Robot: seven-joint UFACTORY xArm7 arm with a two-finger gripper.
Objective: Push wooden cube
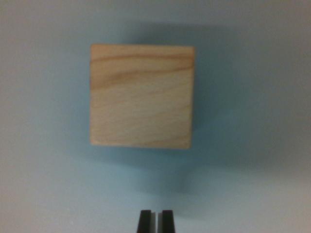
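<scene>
In the middle of the frame, a little above centre, sits the wooden cube (142, 96) on a plain pale blue-grey surface (43, 184), its top face filling a small part of the view and its grain running roughly left to right, with darker streaks near the upper edge. Being a cube seen from above, it has no long axis to speak of; its sides lie nearly square to the frame, the near edge running almost level across it. A soft shadow spreads past it toward the right and the bottom. At the bottom edge, just right of centre, the two dark tips of the gripper (155, 221) show, drawn nearly together with only a thin pale slit between them and nothing held. They stand apart from the cube, with bare surface between. The step in hand looks to be the approach, contact not yet made. The next move likely calls for carrying the closed tips toward the near face, meeting it close to its middle so the cube slides straight instead of turning.
</scene>
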